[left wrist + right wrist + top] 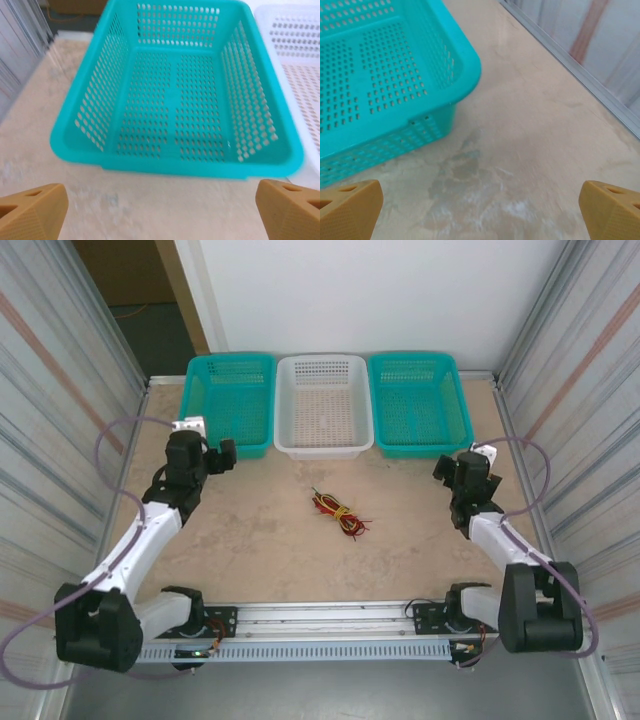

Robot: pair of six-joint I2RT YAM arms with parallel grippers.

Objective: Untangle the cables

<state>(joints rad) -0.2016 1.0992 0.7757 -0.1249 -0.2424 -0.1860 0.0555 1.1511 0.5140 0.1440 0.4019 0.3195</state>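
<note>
While the cables [338,512] are lying bunched in the middle of the table [250,540], the left gripper [225,454] and right gripper [443,468] are hovering to either side, both with jaws wide apart.

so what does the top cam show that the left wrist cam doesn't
Top external, not left wrist: the cables bundled mid-table, the right teal basket and the right gripper. Left wrist, not top external: a close look at the left gripper, its tan fingers spread wide with nothing between them. Both: the left teal basket, empty, part of the white basket, and the table.
</note>
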